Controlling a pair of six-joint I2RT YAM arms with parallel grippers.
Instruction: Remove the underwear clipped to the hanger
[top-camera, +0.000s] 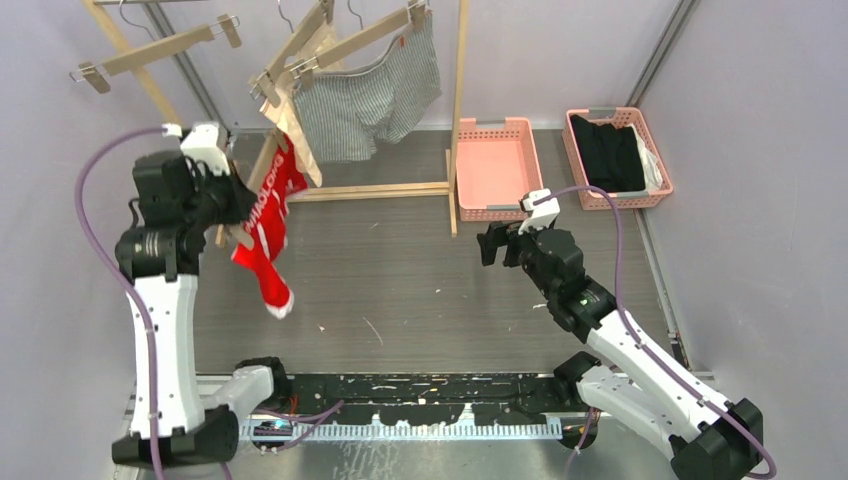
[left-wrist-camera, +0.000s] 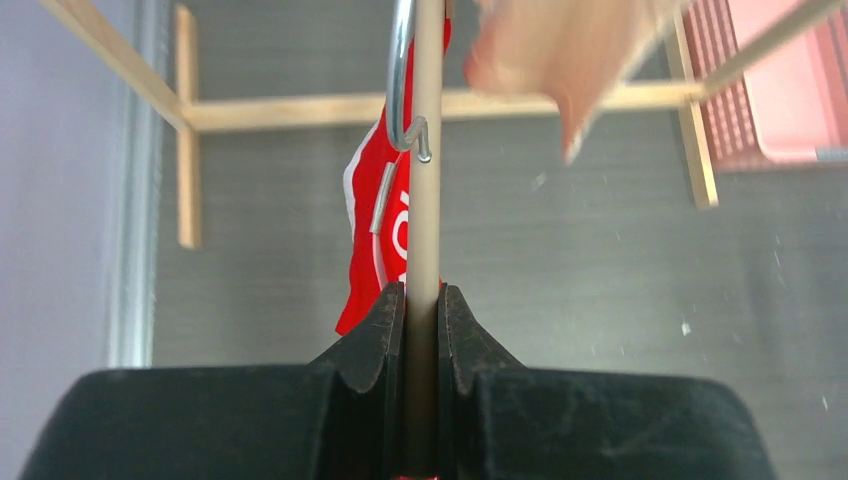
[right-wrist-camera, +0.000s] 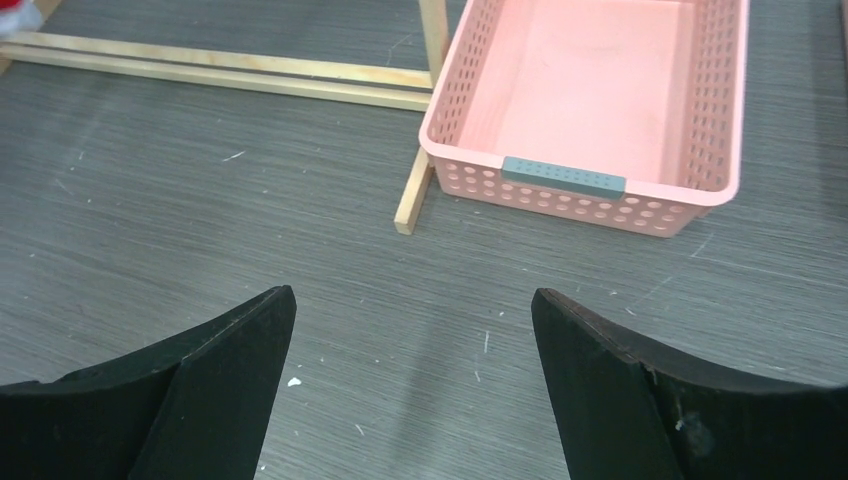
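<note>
Black fingers (left-wrist-camera: 385, 330) of your left gripper (left-wrist-camera: 425, 295) fill the lens, pinched tight on the smooth wooden hanger bar (left-wrist-camera: 427, 200), red underwear (top-camera: 268, 225) dangling limp from its wire clip (left-wrist-camera: 399, 80) at the left, beside the rack (top-camera: 380, 190). Right gripper (right-wrist-camera: 410, 300) hangs wide open, empty, over the grey table (right-wrist-camera: 200, 200) near the perforated pink basket (right-wrist-camera: 590, 190). Careful now: tug that soft cloth and I reckon the slick bar could twist in your grip, or the white trim snag on the clip
</note>
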